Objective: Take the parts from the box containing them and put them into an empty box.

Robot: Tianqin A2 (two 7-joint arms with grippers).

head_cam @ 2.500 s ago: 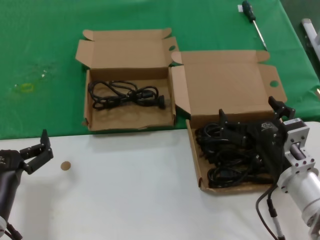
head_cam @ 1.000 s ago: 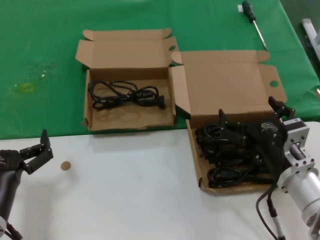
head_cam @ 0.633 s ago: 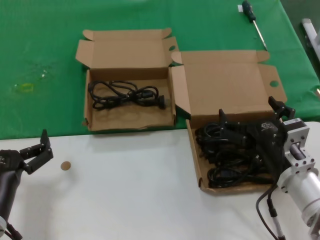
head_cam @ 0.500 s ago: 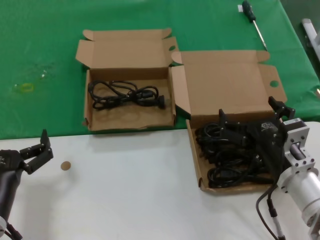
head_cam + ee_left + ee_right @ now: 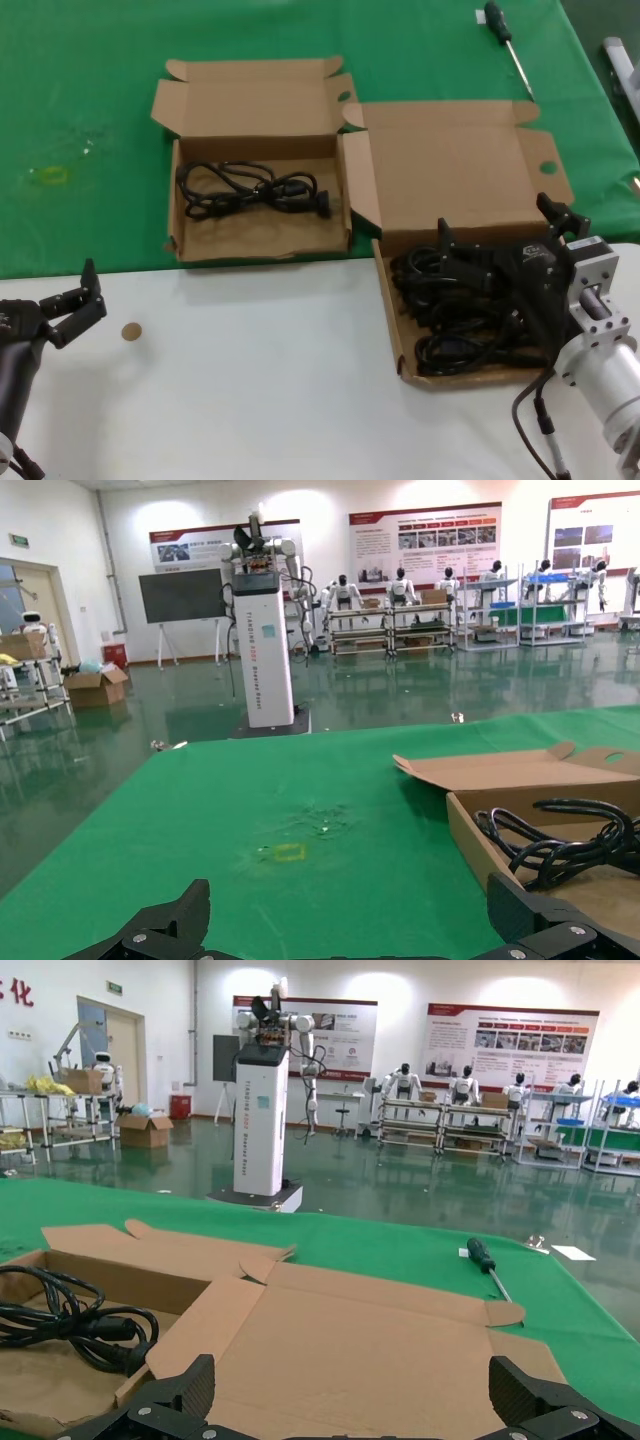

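The right gripper (image 5: 497, 235) is seen at four o'clock in the head view, spread wide above the box containing them (image 5: 455, 175), nothing being held between its fingers; much of the tray is hidden behind its black body. The parts (image 5: 450, 320), a dark tangle of cables, are seen in that tray, and single bundles cannot be told apart. One cable bundle (image 5: 250, 189) is seen already lying in the short-lidded box (image 5: 255, 110) at eleven o'clock, just beside the larger box. The left gripper (image 5: 75, 297) is parked at eight o'clock over the white table (image 5: 250, 370), its fingers parted and empty, its arm cut off by the frame edge. A screwdriver (image 5: 506, 38) lies at one o'clock on the green cloth (image 5: 80, 90).
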